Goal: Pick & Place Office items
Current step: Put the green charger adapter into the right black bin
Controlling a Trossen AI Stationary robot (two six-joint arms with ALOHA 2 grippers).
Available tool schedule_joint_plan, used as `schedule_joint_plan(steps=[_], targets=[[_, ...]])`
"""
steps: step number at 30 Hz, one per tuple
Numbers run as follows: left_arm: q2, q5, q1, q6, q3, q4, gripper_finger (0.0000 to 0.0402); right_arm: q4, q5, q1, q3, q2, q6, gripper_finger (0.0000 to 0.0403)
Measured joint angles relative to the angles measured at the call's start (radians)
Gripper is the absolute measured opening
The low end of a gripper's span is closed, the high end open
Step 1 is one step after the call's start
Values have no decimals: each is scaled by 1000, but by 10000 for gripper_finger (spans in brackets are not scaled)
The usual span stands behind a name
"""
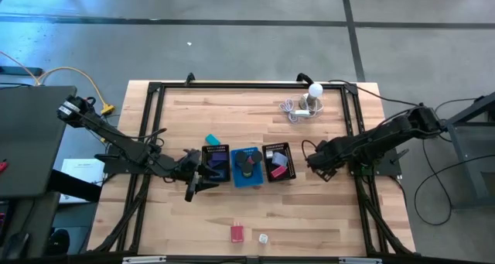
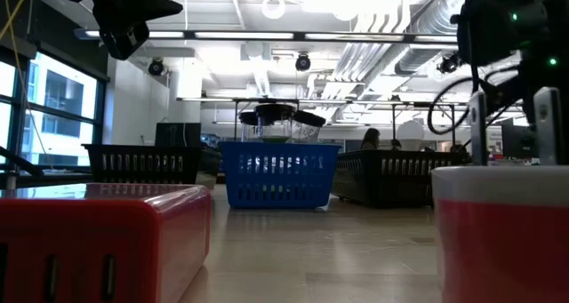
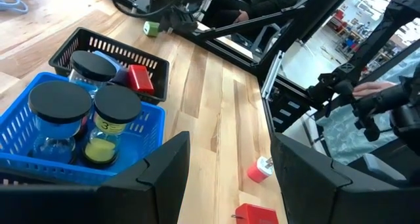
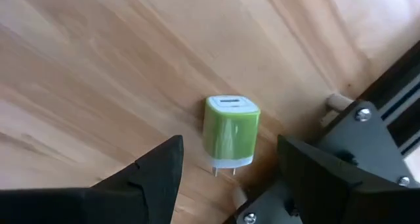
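Observation:
My left gripper (image 1: 198,179) (image 3: 230,155) hangs open beside the left black mesh tray (image 1: 215,163), holding nothing. Its wrist view shows black-lidded jars (image 3: 62,106) in the blue tray (image 3: 20,158) and a red block (image 3: 140,79) in a black mesh tray (image 3: 105,45). My right gripper (image 1: 317,163) (image 4: 228,152) is open above a green charger block (image 4: 230,132), which lies flat on the wood between the fingers without touching them. A red block (image 1: 237,233) and a small white piece (image 1: 263,238) rest near the table's near edge. A teal block (image 1: 211,140) sits behind the left tray.
Three trays stand in a row at mid-table: black (image 1: 215,163), blue (image 1: 247,168), black (image 1: 279,162). A white bulb with coiled cable (image 1: 309,100) sits near the far edge. A black frame rail (image 4: 387,86) runs close beside the green charger. Bare wood lies toward the near edge.

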Motion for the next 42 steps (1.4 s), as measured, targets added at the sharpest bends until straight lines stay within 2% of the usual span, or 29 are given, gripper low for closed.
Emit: schedule_joint_plan(steps=[10,16,20,26,36,42], targets=[[0,-1,7,-2,0,0,207,119,-10,-35,-96,0,-43,236],[0,-2,7,-1,0,0,207,184,-66,-46,-131,-1,-65,229],[1,-2,7,25,0,0,207,213,-104,-46,-140,-2,-60,195],[4,-2,7,77,0,1,207,225,-120,-46,-141,-2,-61,118],[4,-2,7,205,0,0,207,252,-145,0,-137,0,56,118],[4,-1,7,241,0,0,207,240,-117,86,-45,2,108,118]])
